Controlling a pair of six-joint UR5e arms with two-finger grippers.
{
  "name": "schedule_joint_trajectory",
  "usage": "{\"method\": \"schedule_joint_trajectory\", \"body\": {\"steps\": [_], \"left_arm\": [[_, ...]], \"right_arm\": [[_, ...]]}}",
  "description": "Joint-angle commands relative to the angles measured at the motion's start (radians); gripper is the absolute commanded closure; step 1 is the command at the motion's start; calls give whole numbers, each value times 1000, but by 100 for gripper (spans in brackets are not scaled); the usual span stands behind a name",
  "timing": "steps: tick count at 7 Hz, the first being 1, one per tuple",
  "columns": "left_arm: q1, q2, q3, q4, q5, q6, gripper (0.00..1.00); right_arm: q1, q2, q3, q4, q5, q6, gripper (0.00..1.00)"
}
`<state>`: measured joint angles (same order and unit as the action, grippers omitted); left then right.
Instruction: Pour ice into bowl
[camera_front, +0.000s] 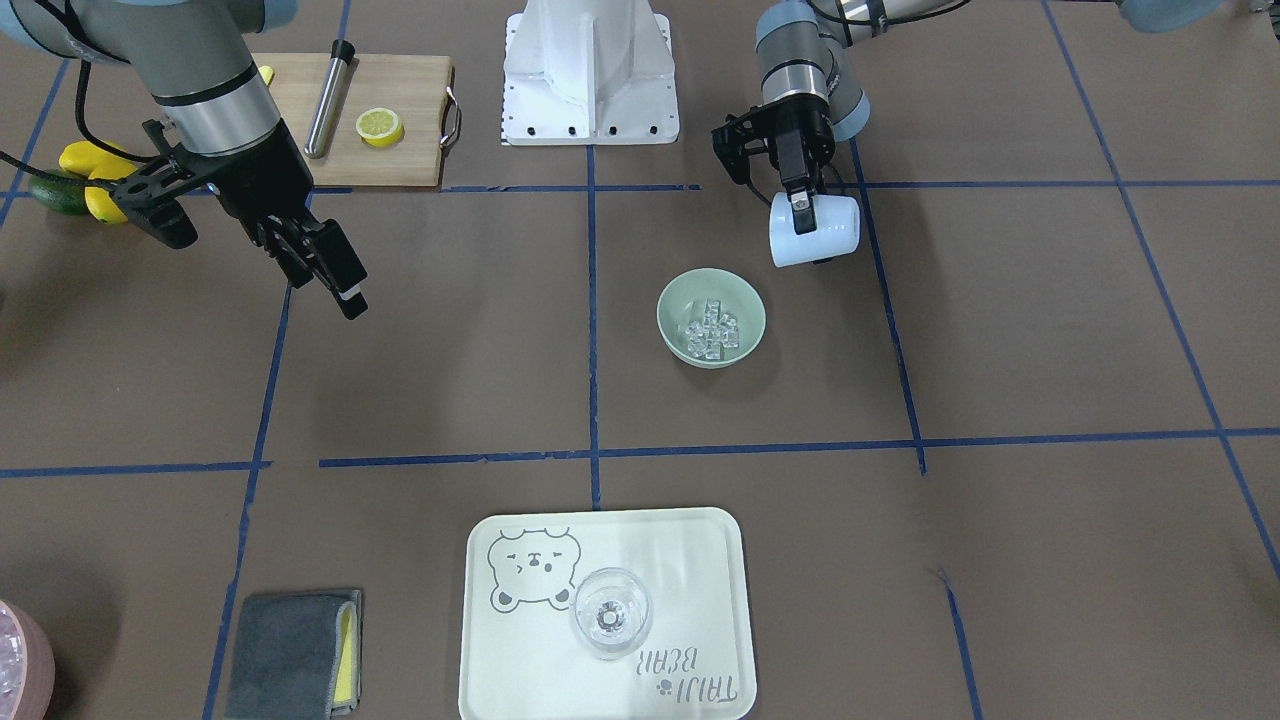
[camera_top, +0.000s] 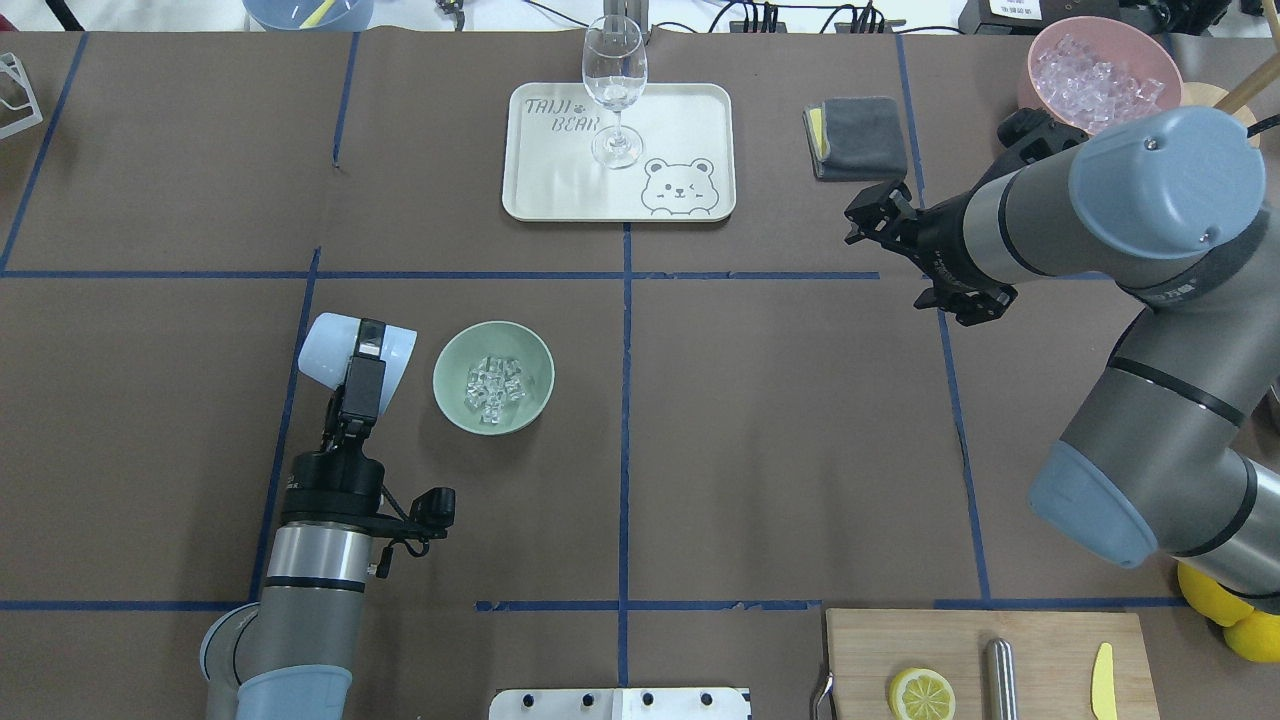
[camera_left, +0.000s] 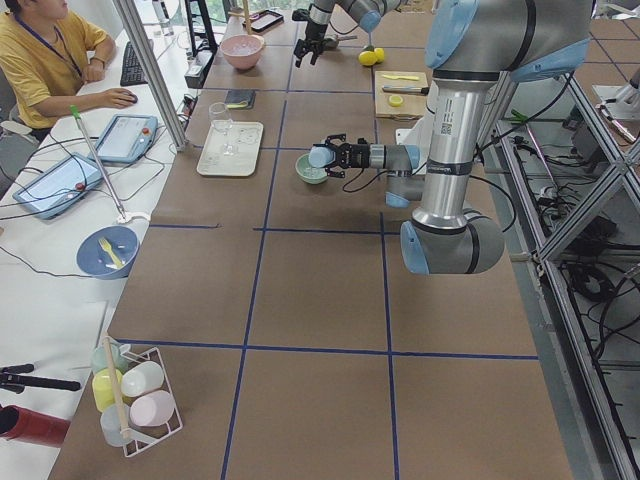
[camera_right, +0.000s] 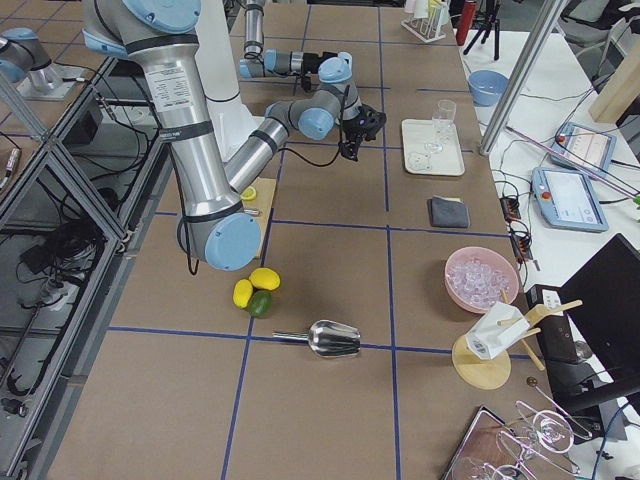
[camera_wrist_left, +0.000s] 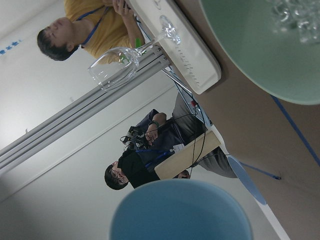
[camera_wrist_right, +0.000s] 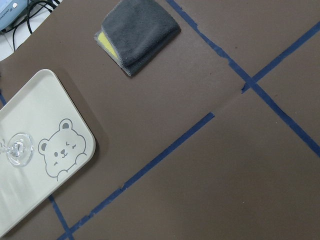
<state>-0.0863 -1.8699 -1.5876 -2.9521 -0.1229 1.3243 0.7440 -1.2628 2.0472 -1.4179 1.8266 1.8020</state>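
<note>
The pale mint-green bowl (camera_front: 745, 300) stands on the brown table, and the ice (camera_front: 710, 330), a heap of small clear cubes, lies inside it. My left gripper (camera_front: 800, 215) is shut on the light blue cup (camera_front: 820, 235) and holds it tipped on its side just beside and above the bowl. The overhead view shows the cup (camera_top: 345, 350) to the left of the bowl (camera_top: 450, 370) with the ice (camera_top: 492, 385). The left wrist view shows the cup rim (camera_wrist_left: 180, 210) and the bowl (camera_wrist_left: 250, 55). My right gripper (camera_front: 325, 270) hangs open and empty, far from the bowl.
A pale tray (camera_front: 700, 560) with a wine glass (camera_front: 610, 612) lies beyond the bowl. A grey folded cloth (camera_front: 290, 650) lies beside it. A pink container of ice (camera_top: 1100, 70) stands at the far right. A cutting board (camera_front: 400, 90) holds a lemon half (camera_front: 380, 127).
</note>
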Motion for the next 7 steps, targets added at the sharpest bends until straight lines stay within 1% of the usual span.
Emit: {"method": "schedule_joint_trajectory", "body": {"steps": [1, 3, 5, 6, 7], "left_arm": [[16, 3, 23, -147, -3, -36, 100], [25, -8, 35, -168, -3, -167, 100], [25, -86, 32, -176, -3, -189, 100], [25, -86, 38, -176, 2, -232, 100], [26, -87, 34, -176, 3, -235, 100]], "right_arm": [[6, -1, 1, 1, 0, -1, 0], [11, -3, 1, 1, 3, -3, 0], [18, -3, 4, 1, 5, -4, 0], [20, -4, 7, 1, 5, -6, 0], [21, -4, 7, 1, 5, -6, 0]]}}
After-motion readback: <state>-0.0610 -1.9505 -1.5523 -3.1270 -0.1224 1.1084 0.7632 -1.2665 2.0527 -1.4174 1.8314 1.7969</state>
